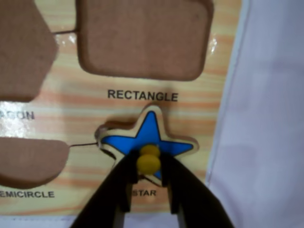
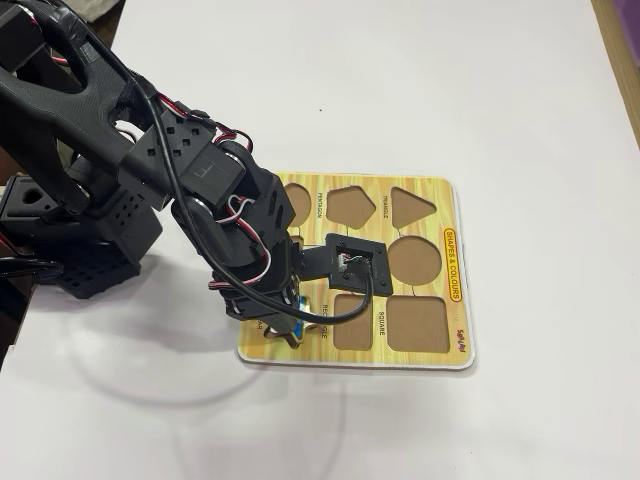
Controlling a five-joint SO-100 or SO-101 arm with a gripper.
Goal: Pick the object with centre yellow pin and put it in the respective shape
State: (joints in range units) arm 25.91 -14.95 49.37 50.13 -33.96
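The blue star piece (image 1: 149, 130) with a wooden rim and a yellow centre pin (image 1: 149, 163) lies at the board's STAR place, slightly askew, with a dark gap by its left arm. My gripper (image 1: 148, 160) comes in from the bottom edge, and its two black jaws press on either side of the yellow pin. In the fixed view the gripper (image 2: 287, 325) points down at the near left corner of the shape board (image 2: 455, 262), and only a bit of the star (image 2: 302, 329) shows under it.
The board (image 1: 85, 95) holds empty recesses: rectangle (image 1: 142, 38), semicircle (image 1: 28, 159) and hexagon (image 1: 21, 47) in the wrist view, and pentagon (image 2: 351, 205), triangle (image 2: 412, 203), circle (image 2: 413, 257) and square (image 2: 418, 325) in the fixed view. White table (image 2: 450, 100) lies all round.
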